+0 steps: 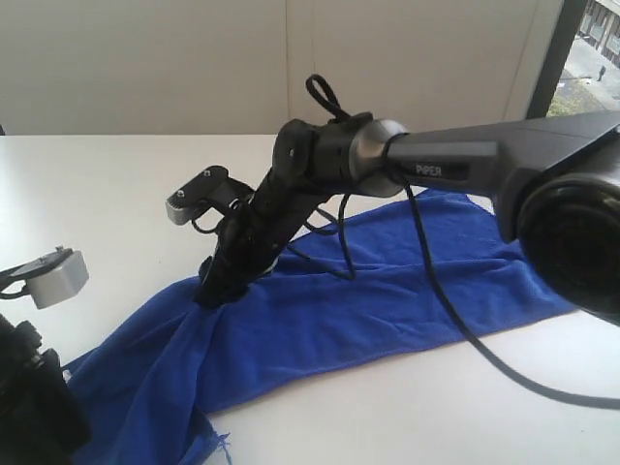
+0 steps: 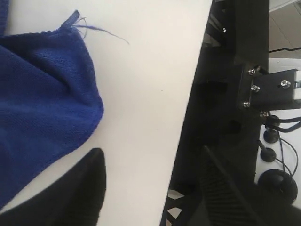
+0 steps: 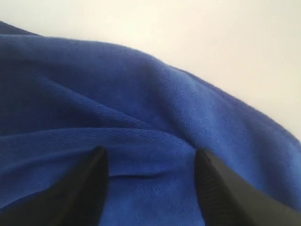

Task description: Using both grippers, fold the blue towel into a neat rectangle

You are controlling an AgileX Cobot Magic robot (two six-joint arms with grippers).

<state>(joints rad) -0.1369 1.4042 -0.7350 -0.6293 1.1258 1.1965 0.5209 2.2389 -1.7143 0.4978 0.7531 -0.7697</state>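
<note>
The blue towel [image 1: 387, 291] lies rumpled in a long diagonal band across the white table [image 1: 97, 184], from near left to far right. My right gripper [image 1: 215, 289] reaches across from the right and points down onto the towel's left part. In the right wrist view the right gripper [image 3: 150, 186] is open, with a soft fold of towel [image 3: 141, 108] lying between its fingers [image 3: 89, 188]. My left gripper [image 2: 153, 188] is open over bare table, beside a frayed towel corner [image 2: 47, 94]. Both arms show in the exterior view.
The table edge [image 2: 190, 136] runs close to the left gripper, with a black frame and cables [image 2: 268, 94] beyond it. The right arm's black cable [image 1: 446, 310] trails over the towel. A grey camera block [image 1: 58, 276] sits on the left arm.
</note>
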